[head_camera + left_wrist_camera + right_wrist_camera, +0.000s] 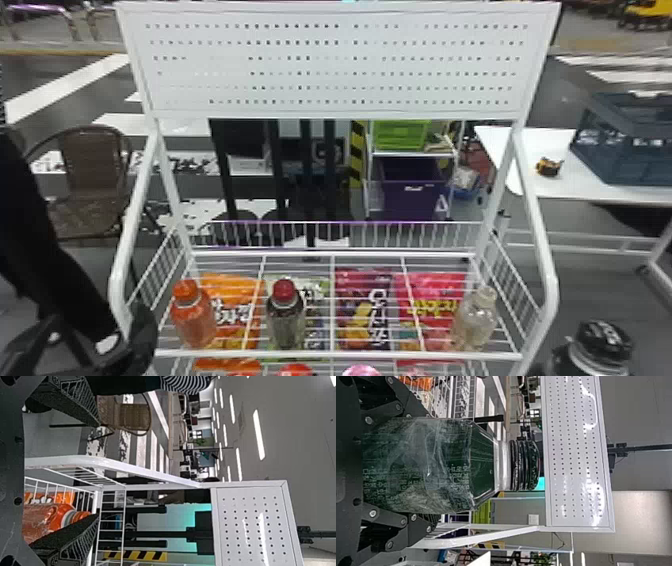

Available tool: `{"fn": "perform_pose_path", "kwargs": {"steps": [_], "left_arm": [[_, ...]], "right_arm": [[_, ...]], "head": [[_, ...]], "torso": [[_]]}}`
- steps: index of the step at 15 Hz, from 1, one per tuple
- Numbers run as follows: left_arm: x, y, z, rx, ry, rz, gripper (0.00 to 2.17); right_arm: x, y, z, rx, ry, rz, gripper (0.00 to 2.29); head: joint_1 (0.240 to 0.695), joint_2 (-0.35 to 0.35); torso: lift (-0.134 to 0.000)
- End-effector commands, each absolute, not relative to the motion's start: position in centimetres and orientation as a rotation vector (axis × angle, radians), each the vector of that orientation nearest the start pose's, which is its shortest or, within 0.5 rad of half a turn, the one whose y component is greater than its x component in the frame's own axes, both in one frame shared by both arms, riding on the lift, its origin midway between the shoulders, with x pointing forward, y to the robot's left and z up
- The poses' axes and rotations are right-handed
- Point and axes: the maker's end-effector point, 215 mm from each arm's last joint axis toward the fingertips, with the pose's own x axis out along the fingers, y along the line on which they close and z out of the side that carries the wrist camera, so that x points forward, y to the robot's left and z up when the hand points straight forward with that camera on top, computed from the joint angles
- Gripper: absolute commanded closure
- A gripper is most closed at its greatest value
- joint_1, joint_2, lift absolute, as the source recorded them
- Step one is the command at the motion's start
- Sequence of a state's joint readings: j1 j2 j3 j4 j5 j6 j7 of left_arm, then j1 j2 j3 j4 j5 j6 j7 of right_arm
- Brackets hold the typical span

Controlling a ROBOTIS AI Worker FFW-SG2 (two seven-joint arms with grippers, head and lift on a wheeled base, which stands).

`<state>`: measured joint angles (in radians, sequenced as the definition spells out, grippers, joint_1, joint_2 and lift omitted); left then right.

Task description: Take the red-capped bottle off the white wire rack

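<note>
So the red-capped bottle (286,320) is sitting on the white wire rack (330,355), near the front edge, between the orange bottle (192,317) and the clear bottle (474,320). Nobody's gripping it, so I'd call the job basically at zero: the grab, the lift and getting it clear of the rack are all left to do. It's standing upright, cap pointing up, long axis pretty much vertical. The left gripper (98,470) has its fingers spread with nothing between them. The right gripper (468,467) is pinching a black-capped bottle (427,469), also upright, off the rack's right side, so my guess is the left one has to do the picking.
</note>
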<state>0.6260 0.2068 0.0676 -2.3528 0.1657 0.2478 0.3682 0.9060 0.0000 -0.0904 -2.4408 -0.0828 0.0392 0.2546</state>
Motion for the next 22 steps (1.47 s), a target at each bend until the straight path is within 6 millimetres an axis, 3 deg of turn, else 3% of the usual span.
{"fn": "perform_pose_path", "kwargs": {"steps": [1,12,15,18,20,22], "left_arm": [[41.0,32.6,-28.7,0.063,0.083,0.278,0.08],[40.7,31.9,-29.3,0.053,0.095,0.264,0.08],[39.7,26.4,-33.0,0.024,0.148,0.170,0.08],[38.1,19.2,-37.7,0.033,0.172,0.067,0.09],[38.3,15.5,-40.3,0.032,0.201,0.020,0.09],[39.3,13.1,-41.5,0.043,0.194,0.013,0.09]], "right_arm": [[33.8,-21.1,-28.6,0.024,0.067,0.197,1.22],[33.6,-21.1,-28.4,0.034,0.056,0.196,1.22],[33.7,-21.2,-28.4,0.034,0.054,0.196,1.22],[33.8,-21.2,-28.5,0.034,0.057,0.195,1.22],[33.8,-21.2,-28.8,0.033,0.062,0.195,1.22],[33.7,-21.2,-28.9,0.032,0.065,0.195,1.22]], "head": [[0.499,0.000],[0.499,0.000],[0.499,0.000],[0.499,0.000],[0.499,0.000],[0.499,0.000]], "torso": [[0.000],[0.000],[0.000],[0.000],[0.000],[0.000]]}}
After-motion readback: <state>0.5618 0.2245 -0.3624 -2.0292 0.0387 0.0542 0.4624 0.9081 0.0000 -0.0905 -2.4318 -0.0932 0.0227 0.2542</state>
